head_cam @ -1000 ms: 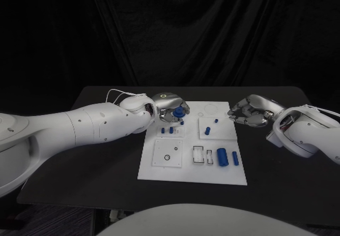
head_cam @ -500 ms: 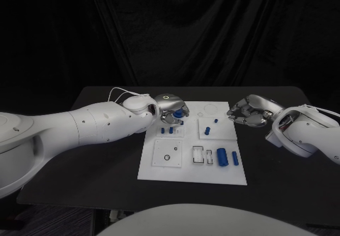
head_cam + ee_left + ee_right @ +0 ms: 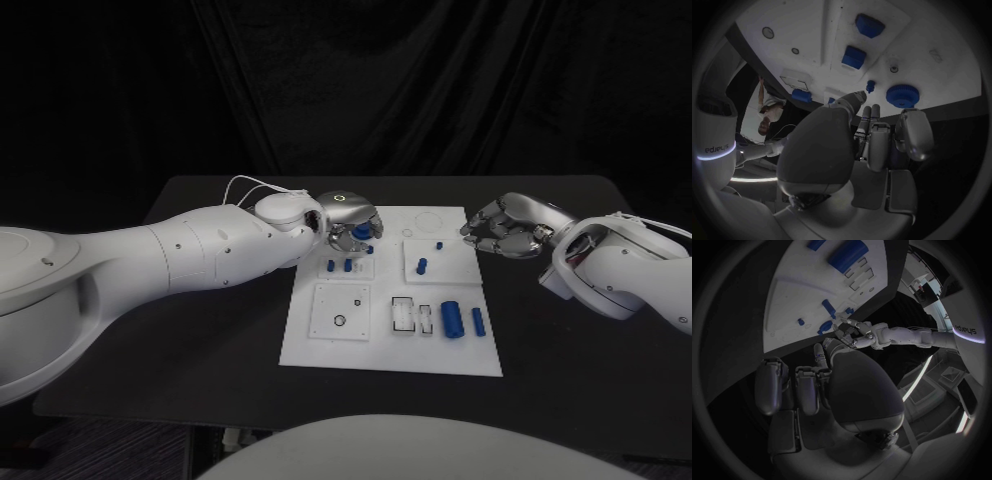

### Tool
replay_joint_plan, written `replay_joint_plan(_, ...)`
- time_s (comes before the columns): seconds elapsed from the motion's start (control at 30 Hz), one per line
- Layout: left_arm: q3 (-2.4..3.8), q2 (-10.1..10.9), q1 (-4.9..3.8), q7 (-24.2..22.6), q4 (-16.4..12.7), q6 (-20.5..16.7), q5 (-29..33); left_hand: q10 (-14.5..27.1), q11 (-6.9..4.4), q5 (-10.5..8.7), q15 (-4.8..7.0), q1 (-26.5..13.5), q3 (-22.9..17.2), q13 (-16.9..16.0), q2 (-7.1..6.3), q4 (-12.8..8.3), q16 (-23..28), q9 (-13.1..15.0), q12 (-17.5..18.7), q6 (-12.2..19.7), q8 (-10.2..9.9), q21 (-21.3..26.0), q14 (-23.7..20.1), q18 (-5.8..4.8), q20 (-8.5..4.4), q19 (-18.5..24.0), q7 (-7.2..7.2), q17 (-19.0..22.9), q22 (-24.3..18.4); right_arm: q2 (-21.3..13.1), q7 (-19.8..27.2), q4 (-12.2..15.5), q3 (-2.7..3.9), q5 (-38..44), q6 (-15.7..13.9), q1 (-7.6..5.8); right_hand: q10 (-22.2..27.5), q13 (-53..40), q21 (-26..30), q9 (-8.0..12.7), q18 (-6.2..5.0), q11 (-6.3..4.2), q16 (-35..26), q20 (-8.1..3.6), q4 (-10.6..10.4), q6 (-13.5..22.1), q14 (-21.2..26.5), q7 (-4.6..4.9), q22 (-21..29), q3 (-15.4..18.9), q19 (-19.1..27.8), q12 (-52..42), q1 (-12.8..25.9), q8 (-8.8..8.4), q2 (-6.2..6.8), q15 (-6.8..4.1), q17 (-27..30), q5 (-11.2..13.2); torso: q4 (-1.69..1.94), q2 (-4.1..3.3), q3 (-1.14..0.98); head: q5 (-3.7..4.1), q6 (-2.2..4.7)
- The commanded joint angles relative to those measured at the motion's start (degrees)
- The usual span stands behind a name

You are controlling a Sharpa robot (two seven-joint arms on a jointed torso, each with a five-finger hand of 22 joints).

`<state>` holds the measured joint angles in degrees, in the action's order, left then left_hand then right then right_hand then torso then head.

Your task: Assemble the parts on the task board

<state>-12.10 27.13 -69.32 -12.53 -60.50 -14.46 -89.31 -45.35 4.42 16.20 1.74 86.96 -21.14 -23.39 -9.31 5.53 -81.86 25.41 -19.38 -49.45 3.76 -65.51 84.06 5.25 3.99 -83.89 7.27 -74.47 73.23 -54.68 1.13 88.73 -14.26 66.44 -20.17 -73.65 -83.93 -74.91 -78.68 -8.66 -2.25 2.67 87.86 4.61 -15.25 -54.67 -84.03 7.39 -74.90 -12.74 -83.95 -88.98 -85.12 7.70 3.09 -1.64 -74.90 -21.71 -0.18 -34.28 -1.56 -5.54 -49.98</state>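
Near a blue part [image 3: 361, 230], left hand [image 3: 346, 215] fingers hover above the task board [image 3: 325, 350].

boards: one white board [image 3: 392, 355] | blue pieces: at least six, e.g. [image 3: 451, 318] | robot hands: two [image 3: 346, 222] [image 3: 502, 230]

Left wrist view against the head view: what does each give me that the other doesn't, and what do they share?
Left wrist view: a close look from behind the left hand at a round knurled blue part just past its fingertips, by the board's edge; whether the hand grips it I cannot tell. Head view: the whole task board, the large blue cylinder on its near side, and the right hand, fingers curled, beside the board's far right edge. Both: the left hand at the board's far left corner, with small blue parts on the white board.
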Motion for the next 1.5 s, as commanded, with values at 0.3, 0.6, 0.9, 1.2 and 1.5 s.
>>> replay_joint_plan(0.3,0.04,-1.44,0.29,1.42,1.99,2.27,-0.44,0.10,-0.04,-1.38,0.48,-1.32,-0.25,1.77,0.05,-0.02,0.88,-0.68,1.69,-1.29,0.15,2.18,1.40,0.19,-0.45,-0.74,-0.25,1.23,-1.28,0.17,-1.14,-0.04,0.05,0.02,0.63,0.14,-3.44,-12.75,0.52,0.03,-0.69,0.13,-0.55,0.31,0.02,-0.49,-5.05,0.07,-11.16,-0.36,-0.73,0.81,-0.55,0.10,0.09,0.37,-11.85,-0.25,0.00,-0.08,0.03,-0.01,-0.02)
replay_joint_plan(0.6,0.04,-2.27,0.98,1.76,3.34,3.06,-0.44,-0.04,-0.06,-1.47,0.47,-1.42,-0.25,2.10,0.24,-0.07,1.05,-0.78,1.89,-1.66,0.25,2.30,1.29,0.19,-0.44,-0.71,-0.29,1.55,-1.33,0.32,-1.16,-0.08,0.05,0.02,0.72,0.14,-3.25,-12.58,0.57,0.03,-0.70,0.10,-0.63,0.29,0.03,-0.51,-5.02,0.05,-11.15,-0.41,-0.71,0.96,-0.55,0.10,0.10,0.35,-11.74,-0.25,-0.04,-0.09,0.02,0.15,-0.02)
replay_joint_plan(0.9,0.05,-2.97,1.66,1.64,4.56,3.65,-0.44,-0.72,-0.11,-1.64,0.50,-1.55,-0.29,2.51,0.49,-0.14,1.11,-0.94,1.96,-2.05,0.28,2.62,1.24,0.23,-0.46,-0.68,-0.41,1.71,-1.51,0.48,-1.19,-0.16,0.05,0.02,0.87,0.14,-3.09,-12.42,0.63,0.04,-0.72,0.08,-0.74,0.28,0.03,-0.55,-4.98,0.04,-11.13,-0.45,-0.69,1.09,-0.55,0.12,0.11,0.33,-11.61,-0.25,-0.04,-0.10,0.03,0.34,-0.02)
replay_joint_plan(1.2,0.05,-3.40,1.96,0.87,4.89,2.82,-0.44,-2.26,-0.30,-1.46,0.60,-1.68,-0.56,3.04,1.07,-0.22,1.03,-1.24,1.85,-2.57,0.28,3.11,1.23,0.29,-0.53,-0.64,-0.67,1.70,-1.79,0.70,-1.27,-0.32,0.05,0.02,1.16,0.14,-3.01,-12.34,0.77,0.04,-0.75,0.06,-0.83,0.26,0.04,-0.57,-4.95,0.02,-11.08,-0.49,-0.63,1.16,-0.55,0.12,0.11,0.31,-11.50,-0.25,0.00,-0.11,0.03,0.51,-0.02)
replay_joint_plan(1.5,0.05,-3.57,2.02,0.30,4.98,1.49,-0.44,-3.70,-0.61,-1.30,0.78,-1.75,-0.82,3.41,1.46,-0.30,1.00,-1.40,1.69,-3.15,0.35,3.09,1.23,0.27,-0.66,-0.75,-1.06,1.78,-1.74,0.81,-1.45,-0.44,0.05,0.02,1.56,0.15,-2.92,-12.24,0.93,0.04,-0.79,0.05,-0.92,0.25,0.05,-0.58,-4.92,0.01,-11.03,-0.53,-0.56,1.24,-0.55,0.12,0.11,0.30,-11.40,-0.25,0.01,-0.11,0.03,0.50,-0.02)
